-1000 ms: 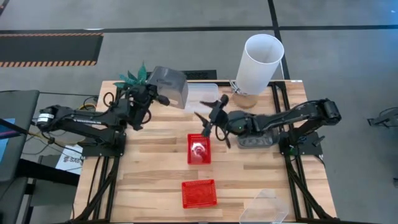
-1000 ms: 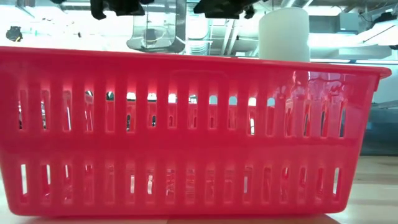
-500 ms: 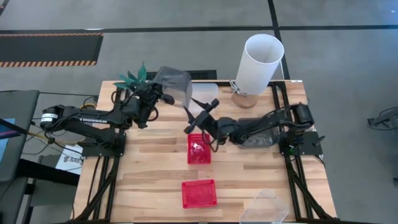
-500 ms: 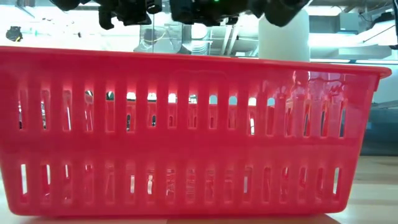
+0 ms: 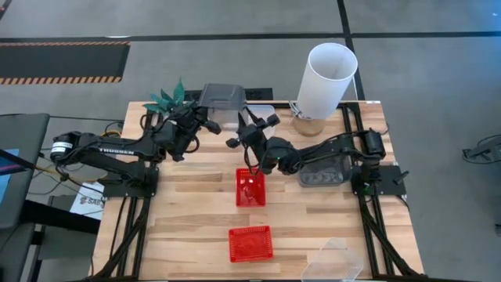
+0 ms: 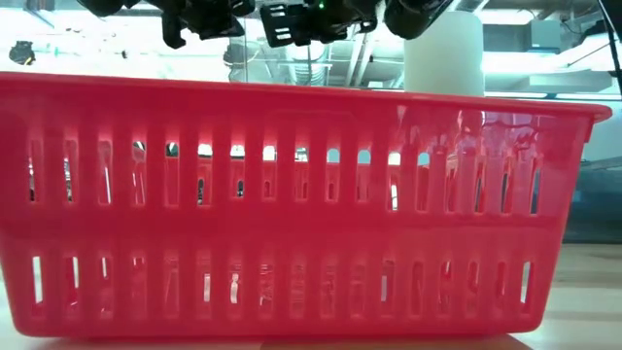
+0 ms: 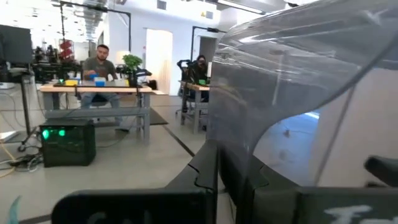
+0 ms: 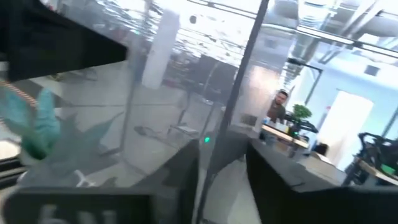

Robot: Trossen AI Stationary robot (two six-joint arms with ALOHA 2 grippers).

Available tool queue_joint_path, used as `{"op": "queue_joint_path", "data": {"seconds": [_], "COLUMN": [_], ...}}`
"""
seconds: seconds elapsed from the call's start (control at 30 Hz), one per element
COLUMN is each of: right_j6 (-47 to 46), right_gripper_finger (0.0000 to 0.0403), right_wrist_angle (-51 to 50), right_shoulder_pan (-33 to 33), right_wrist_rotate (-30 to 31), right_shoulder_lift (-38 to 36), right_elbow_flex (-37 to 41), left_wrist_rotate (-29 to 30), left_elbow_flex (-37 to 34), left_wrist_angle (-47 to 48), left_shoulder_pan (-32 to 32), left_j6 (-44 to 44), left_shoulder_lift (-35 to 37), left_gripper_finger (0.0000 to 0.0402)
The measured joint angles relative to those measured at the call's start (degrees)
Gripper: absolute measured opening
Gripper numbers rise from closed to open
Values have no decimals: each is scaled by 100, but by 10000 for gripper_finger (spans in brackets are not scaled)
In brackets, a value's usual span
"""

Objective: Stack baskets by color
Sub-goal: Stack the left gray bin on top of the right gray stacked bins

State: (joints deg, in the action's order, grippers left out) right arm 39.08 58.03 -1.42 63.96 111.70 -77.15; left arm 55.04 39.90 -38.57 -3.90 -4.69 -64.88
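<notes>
A smoky grey basket (image 5: 222, 99) hangs in the air over the table's far edge, with my left gripper (image 5: 208, 124) shut on it from the left. My right gripper (image 5: 249, 130) has come up to the basket's right side. In the right wrist view its open fingers stand on either side of a basket wall (image 8: 211, 149); whether they touch it I cannot tell. A clear basket (image 5: 260, 117) lies on the table beneath. Two red baskets (image 5: 250, 186) (image 5: 250, 243) sit mid-table and near the front. My left gripper pinches one wall of the grey basket (image 7: 231, 168) between its two fingers, close to the wall's edge, with one finger (image 7: 205, 180) on each face. The fingers come about level from the table's left side. The basket is lifted clear and tilted.
A tall white cylinder (image 5: 326, 78) stands at the far right and a green plant (image 5: 166, 98) at the far left. Another clear basket (image 5: 335, 258) lies at the front right. Dark baskets (image 5: 322, 175) lie under my right arm. The front red basket (image 6: 292, 194) fills the low view.
My right gripper has swung toward the table's left and far edge, from above the middle red basket up to the grey basket, and has turned to point more toward the far edge. The grey basket has turned in my left gripper and now sits squarer to the table.
</notes>
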Motion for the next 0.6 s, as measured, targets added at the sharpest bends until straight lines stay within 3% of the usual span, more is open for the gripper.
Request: {"op": "queue_joint_path", "data": {"seconds": [0.1,0.17,0.3,0.43,0.6], "right_j6": [13,-4,-131,-19,559], "right_gripper_finger": [47,15,9,5,3], "right_wrist_angle": [14,2,-67,-161,-210], "right_shoulder_pan": [14,27,29,27,25], "right_wrist_rotate": [-7,-60,7,-31,-57], "right_shoulder_lift": [-7,-24,-26,-14,-15], "right_elbow_flex": [-25,-32,-32,-34,-40], "left_wrist_rotate": [-13,-131,-578,-488,-920], "left_elbow_flex": [0,-3,-4,-7,319], "left_wrist_angle": [8,38,69,314,1896], "left_shoulder_pan": [0,-11,-17,-4,32], "left_j6": [76,110,352,386,138], "left_shoulder_lift": [2,-1,-45,5,457], "left_gripper_finger": [4,20,93,189,279]}}
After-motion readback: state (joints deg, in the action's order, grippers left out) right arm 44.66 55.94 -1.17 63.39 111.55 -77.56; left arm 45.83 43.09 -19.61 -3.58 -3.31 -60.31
